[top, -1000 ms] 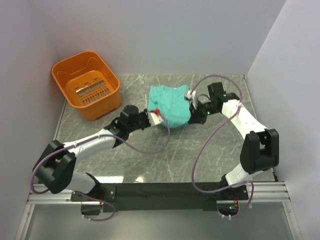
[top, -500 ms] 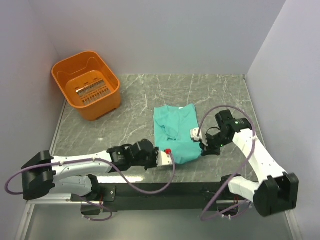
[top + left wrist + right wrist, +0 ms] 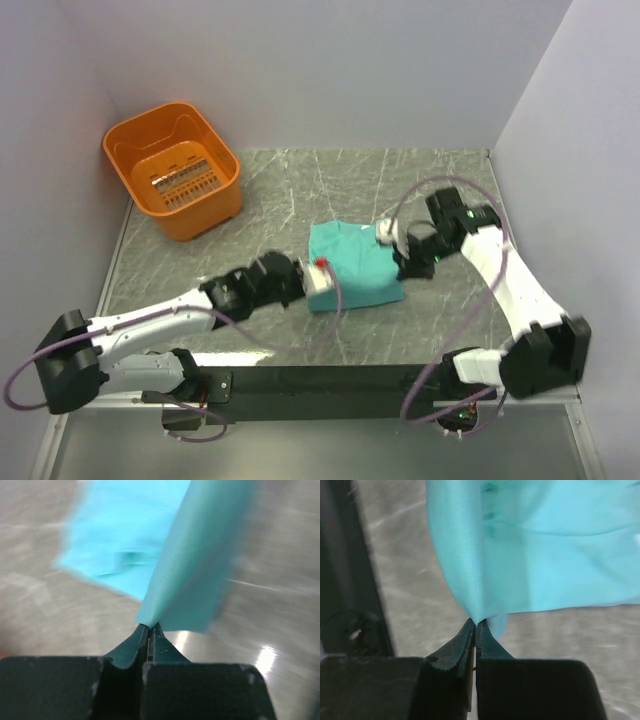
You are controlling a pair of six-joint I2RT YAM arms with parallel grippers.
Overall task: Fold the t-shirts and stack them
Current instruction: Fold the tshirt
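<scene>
Left end effector [image 3: 150, 626] and right end effector [image 3: 475, 622] are each clamping the teal t-shirt [image 3: 352, 265] on grey marbled worktop [image 3: 250, 190]; orange basket [image 3: 172, 168] sitting far-left, pale walls [image 3: 330, 70] enclosing.

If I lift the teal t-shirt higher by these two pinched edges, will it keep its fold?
Probably not: the t-shirt drapes limply from the shut left jaws, so it looks floppy. Likely light, since thin pinches in both jaws carry its edges. Pushed on the table, it would probably bunch, not slide.
</scene>
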